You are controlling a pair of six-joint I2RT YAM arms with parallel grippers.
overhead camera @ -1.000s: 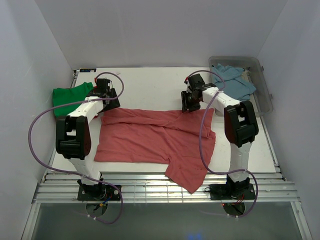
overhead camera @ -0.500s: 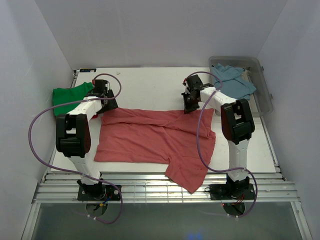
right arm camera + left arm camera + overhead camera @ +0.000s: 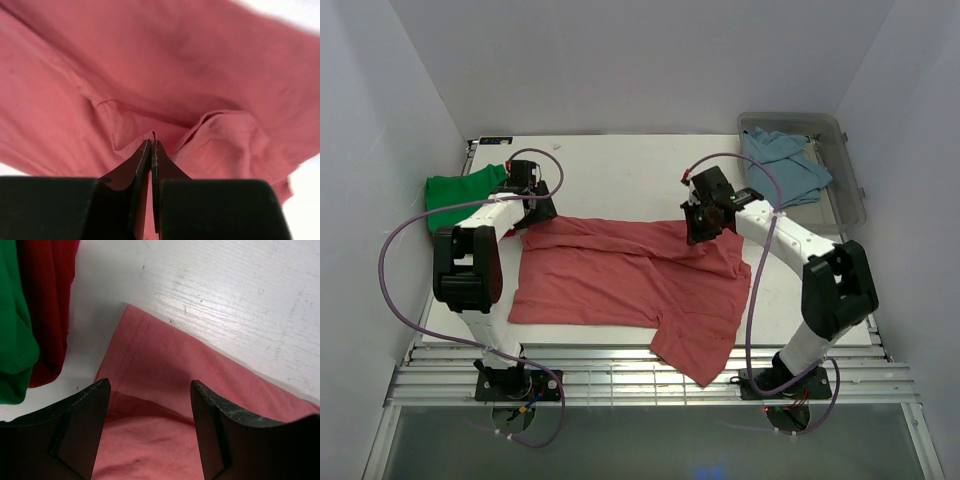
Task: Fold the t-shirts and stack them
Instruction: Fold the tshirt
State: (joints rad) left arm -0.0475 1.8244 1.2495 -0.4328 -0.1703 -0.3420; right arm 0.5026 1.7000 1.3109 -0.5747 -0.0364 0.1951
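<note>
Salmon-pink t-shirt point(image 3: 620, 275) lies spread across the tabletop's middle, 1 sleeve draping over the near edge. Right gripper point(image 3: 151, 150) pinches a fold at its far side. Left gripper point(image 3: 150, 385) hangs over its far-left corner with its jaws apart. Green t-shirt point(image 3: 460, 190) and red t-shirt point(image 3: 47, 305) sit by the left edge, and light blue t-shirt point(image 3: 785, 160) lies in the bin point(image 3: 850, 200) at the far-right corner.

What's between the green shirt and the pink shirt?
A red shirt lies against the green shirt, then a bare strip of table before the pink shirt; the left wrist view shows it.
</note>
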